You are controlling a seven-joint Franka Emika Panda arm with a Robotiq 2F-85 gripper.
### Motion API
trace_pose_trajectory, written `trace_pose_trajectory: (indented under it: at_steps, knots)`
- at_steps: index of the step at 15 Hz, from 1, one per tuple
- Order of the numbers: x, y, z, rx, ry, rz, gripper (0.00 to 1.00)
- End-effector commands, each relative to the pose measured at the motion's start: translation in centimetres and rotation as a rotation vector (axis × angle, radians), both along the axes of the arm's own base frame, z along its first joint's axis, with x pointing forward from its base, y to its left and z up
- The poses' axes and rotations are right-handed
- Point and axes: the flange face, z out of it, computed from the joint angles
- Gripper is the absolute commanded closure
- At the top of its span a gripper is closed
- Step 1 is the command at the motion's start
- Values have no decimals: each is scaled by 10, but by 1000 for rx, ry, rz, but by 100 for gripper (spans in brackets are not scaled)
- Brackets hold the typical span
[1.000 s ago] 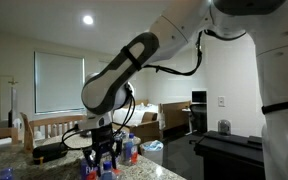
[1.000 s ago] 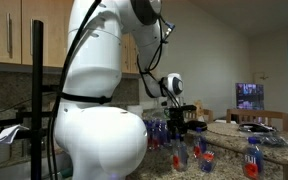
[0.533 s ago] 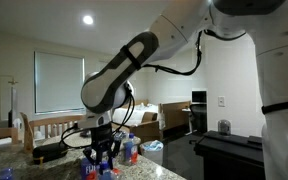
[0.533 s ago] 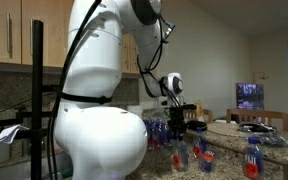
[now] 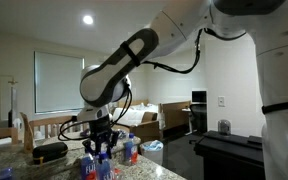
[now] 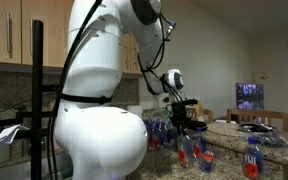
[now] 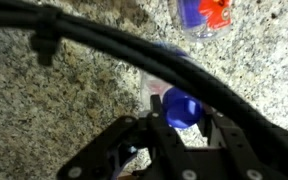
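Wrist view: the gripper (image 7: 183, 126) is clamped on a bottle (image 7: 180, 104) over the granite counter (image 7: 74, 95). Only the bottle's blue cap shows between the fingers. A blurred cable (image 7: 114, 45) crosses in front, and the top edge cuts off another bottle (image 7: 206, 12).

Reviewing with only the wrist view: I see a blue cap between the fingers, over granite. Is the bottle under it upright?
Observer: It looks upright. In an exterior view the bottle sits straight below the shut gripper.
Operator: I see one more bottle at the edge of my picture. Are there others?
Observer: Yes. Several other bottles stand close by, and a lone bottle stands apart from them.
Operator: Anything besides bottles near the gripper?
Observer: A black case sits beside it in an exterior view.
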Motion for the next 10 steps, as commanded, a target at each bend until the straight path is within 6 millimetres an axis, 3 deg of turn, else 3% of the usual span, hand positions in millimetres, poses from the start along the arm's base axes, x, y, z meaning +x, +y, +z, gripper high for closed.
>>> trace_pose_trajectory:
  at_steps: [1,4,6,10]
  knots:
    - [13,28,25,-28,15,56,86]
    - [30,56,42,-14,60,89,86]
    - [42,62,51,-9,82,110,86]
    - [73,24,82,-31,70,100,87]
